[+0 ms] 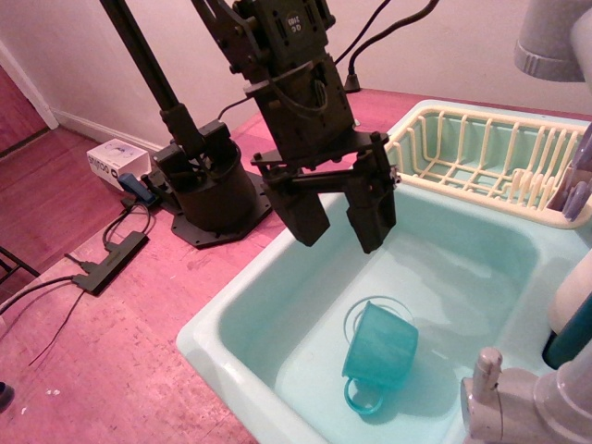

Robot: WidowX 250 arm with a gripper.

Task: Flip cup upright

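The teal translucent cup [379, 350] lies on its side on the floor of the pale aqua sink basin [231, 314], toward the front. Its wide open rim seems to face left, and its loop handle [362, 400] points toward the front edge. My gripper [339, 226] hangs above the basin, up and to the left of the cup, well apart from it. Its two dark fingers [373, 205] stand apart with nothing between them.
A cream dish rack [481, 157] sits at the basin's far right end. A white faucet [518, 402] stands at the front right corner. The arm's black base [208, 190] is bolted on the pink counter to the left, with cables and a power strip [111, 262].
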